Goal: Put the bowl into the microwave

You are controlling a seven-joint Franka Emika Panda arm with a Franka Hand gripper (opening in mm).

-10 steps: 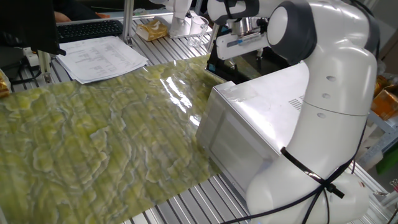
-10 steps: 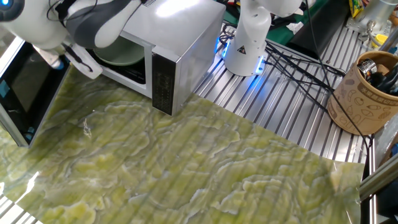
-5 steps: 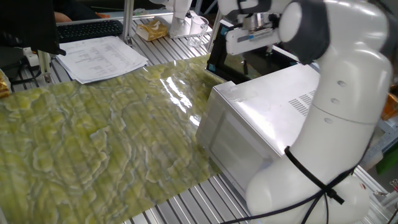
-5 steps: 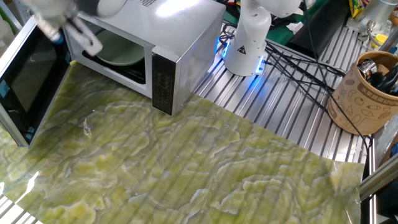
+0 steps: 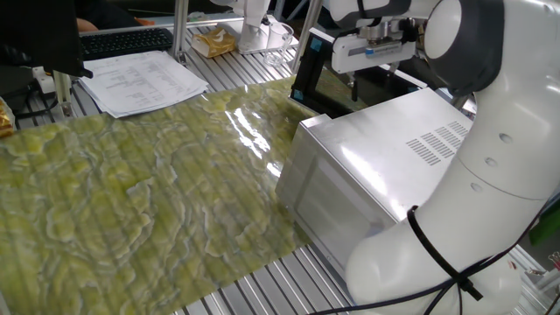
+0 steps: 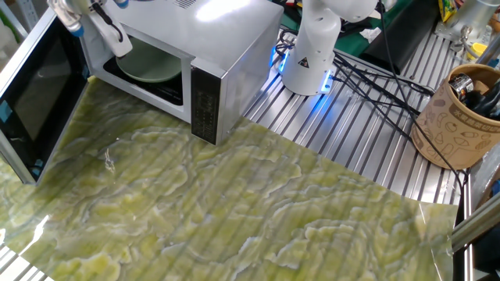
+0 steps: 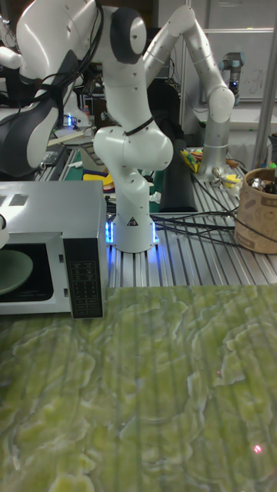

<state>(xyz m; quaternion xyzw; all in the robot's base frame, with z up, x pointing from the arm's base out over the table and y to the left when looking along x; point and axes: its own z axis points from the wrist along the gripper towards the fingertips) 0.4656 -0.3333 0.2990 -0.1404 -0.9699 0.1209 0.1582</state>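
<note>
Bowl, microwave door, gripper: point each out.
bowl (image 6: 150, 65), the other fixed view, on its inner surface.
microwave door (image 6: 39, 97), the other fixed view, on the dark glass.
gripper (image 6: 117, 43), the other fixed view, between its fingertips.

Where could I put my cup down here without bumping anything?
The green mat in front of the microwave is bare across its middle. It gets crowded by the open door, where the gripper hangs near the bowl, and around the cables beside the brown cup.

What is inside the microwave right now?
The bowl sits inside the microwave, whose door hangs open. The bowl's far rim and the cavity's back are hidden by the casing and the claw out front.
</note>
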